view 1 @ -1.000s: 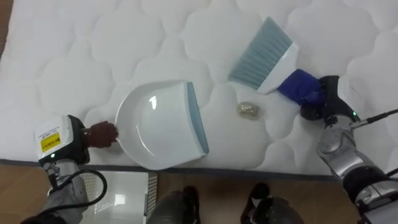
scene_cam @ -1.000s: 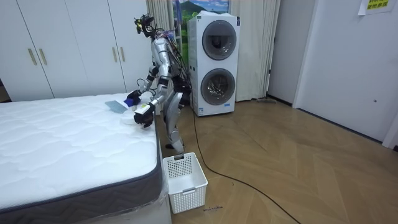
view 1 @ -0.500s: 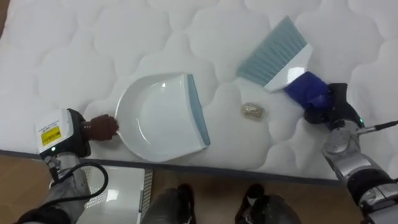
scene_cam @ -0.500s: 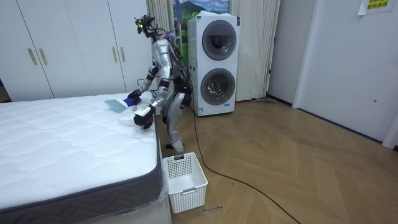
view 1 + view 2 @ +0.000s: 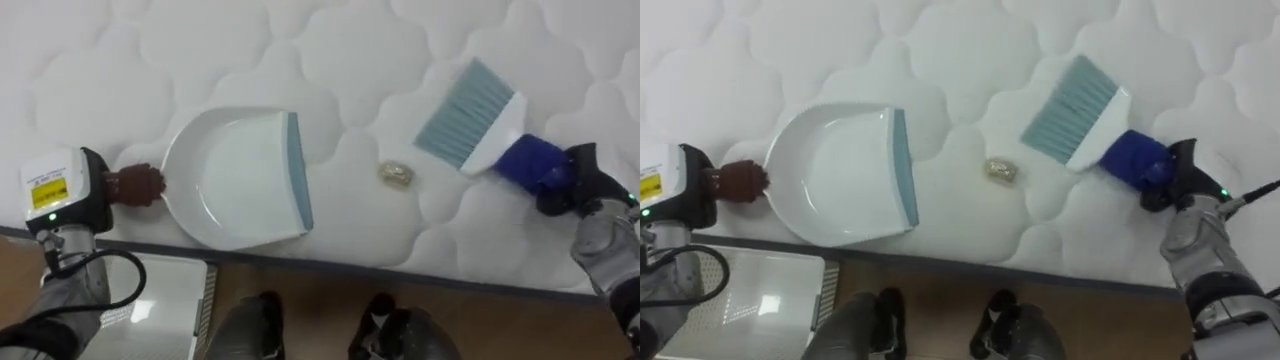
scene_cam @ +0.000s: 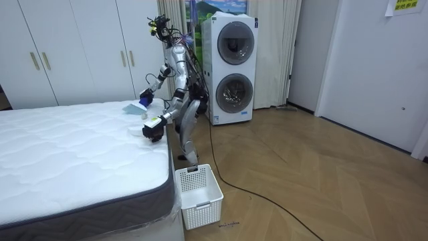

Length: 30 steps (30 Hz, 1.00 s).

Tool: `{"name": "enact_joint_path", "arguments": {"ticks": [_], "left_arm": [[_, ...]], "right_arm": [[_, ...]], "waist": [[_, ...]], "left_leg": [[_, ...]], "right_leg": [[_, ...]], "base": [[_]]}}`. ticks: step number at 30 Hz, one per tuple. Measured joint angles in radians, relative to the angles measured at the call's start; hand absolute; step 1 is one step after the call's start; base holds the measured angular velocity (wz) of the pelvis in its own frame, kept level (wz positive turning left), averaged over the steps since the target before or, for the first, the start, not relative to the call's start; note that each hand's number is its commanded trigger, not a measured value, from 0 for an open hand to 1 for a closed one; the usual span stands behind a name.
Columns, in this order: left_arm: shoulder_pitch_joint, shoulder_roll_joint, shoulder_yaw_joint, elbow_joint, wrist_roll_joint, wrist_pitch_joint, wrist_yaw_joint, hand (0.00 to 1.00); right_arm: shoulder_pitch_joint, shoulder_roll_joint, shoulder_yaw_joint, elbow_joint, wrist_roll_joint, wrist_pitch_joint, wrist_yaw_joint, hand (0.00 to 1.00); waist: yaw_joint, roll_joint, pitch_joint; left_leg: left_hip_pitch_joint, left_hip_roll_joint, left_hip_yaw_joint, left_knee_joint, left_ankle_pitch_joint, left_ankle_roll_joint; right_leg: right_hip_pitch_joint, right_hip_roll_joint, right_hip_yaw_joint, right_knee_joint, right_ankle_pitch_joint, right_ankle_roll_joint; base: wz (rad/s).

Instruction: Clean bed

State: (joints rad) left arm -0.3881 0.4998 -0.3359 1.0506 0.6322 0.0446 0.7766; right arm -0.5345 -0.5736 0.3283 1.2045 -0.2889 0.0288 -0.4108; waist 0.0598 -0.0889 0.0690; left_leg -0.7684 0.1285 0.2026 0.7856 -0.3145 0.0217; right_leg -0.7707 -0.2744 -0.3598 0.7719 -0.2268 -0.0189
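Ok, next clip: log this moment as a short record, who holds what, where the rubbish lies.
stance: standing at the mattress edge
left robot hand: curled round the dustpan handle; pan flat on the mattress
right robot hand: curled round the brush handle
rubbish: small crumpled scrap on the mattress between dustpan lip and brush, touching neither
swept in: not yet

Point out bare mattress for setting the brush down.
Free: the wide mattress stretch beyond the dustpan and brush, away from the edge. Crowded: the near strip, where the scrap lies between dustpan and brush.
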Motion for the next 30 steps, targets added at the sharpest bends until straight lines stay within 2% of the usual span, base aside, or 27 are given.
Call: {"name": "enact_joint_path", "arguments": {"ticks": [2,6,9,11,16,19,22,30], "left_arm": [[0.000,0.009,0.001,-0.006,0.011,0.005,0.000,1.00],[-0.001,0.042,0.001,-0.014,0.029,0.016,0.000,1.00],[-0.003,0.074,0.001,-0.023,0.032,0.018,0.000,1.00],[-0.005,0.083,0.001,-0.022,0.032,0.019,0.000,1.00],[-0.005,0.091,0.005,-0.029,0.055,0.032,-0.002,1.00],[-0.008,0.107,0.002,-0.037,0.070,0.029,-0.002,1.00],[-0.013,0.109,0.003,-0.037,0.069,0.029,-0.003,1.00],[-0.013,0.110,0.001,-0.039,0.069,0.020,-0.006,1.00]], "right_arm": [[0.000,-0.062,0.001,-0.001,-0.089,0.018,0.000,1.00],[-0.012,-0.105,0.002,-0.007,-0.199,0.028,0.000,1.00],[-0.034,-0.109,0.005,-0.007,-0.267,0.038,0.000,1.00],[-0.044,-0.111,0.008,-0.007,-0.338,0.040,0.007,1.00],[-0.054,-0.111,0.044,-0.049,-0.482,0.059,0.010,1.00],[-0.056,-0.111,0.060,-0.085,-0.574,0.059,0.008,1.00],[-0.064,-0.111,0.094,-0.115,-0.661,0.061,0.007,1.00],[-0.059,-0.129,0.122,-0.243,-0.801,0.081,0.016,1.00]], "waist": [[-0.001,-0.006,0.0010],[-0.001,-0.027,0.0005],[-0.002,-0.044,0.0021],[0.003,-0.048,0.0022],[0.004,-0.061,0.0034],[0.006,-0.070,0.0084],[0.010,-0.077,0.0119],[0.005,-0.075,0.0117]], "left_leg": [[0.004,0.004,0.006,0.003,-0.001,0.002],[0.011,0.024,0.021,0.008,-0.001,0.000],[0.011,0.037,0.037,0.005,0.003,-0.006],[0.011,0.051,0.044,0.006,0.003,-0.008],[0.011,0.058,0.048,0.006,0.003,-0.007],[0.011,0.067,0.047,0.010,0.002,-0.008],[0.009,0.068,0.047,0.011,0.001,-0.009],[0.008,0.072,0.047,0.005,0.001,-0.009]], "right_leg": [[-0.002,0.002,0.005,0.002,0.003,-0.002],[-0.007,0.020,0.017,-0.006,0.011,-0.015],[-0.014,0.035,0.031,-0.018,0.020,-0.025],[-0.014,0.051,0.037,-0.033,0.032,-0.027],[-0.016,0.056,0.039,-0.039,0.036,-0.027],[-0.015,0.058,0.035,-0.037,0.036,-0.028],[-0.016,0.062,0.029,-0.041,0.037,-0.030],[-0.007,0.069,0.025,-0.061,0.041,-0.031]], "base": [[-0.11],[-0.20],[-0.19],[-0.16],[-0.04],[0.00],[-0.03],[0.00]]}}
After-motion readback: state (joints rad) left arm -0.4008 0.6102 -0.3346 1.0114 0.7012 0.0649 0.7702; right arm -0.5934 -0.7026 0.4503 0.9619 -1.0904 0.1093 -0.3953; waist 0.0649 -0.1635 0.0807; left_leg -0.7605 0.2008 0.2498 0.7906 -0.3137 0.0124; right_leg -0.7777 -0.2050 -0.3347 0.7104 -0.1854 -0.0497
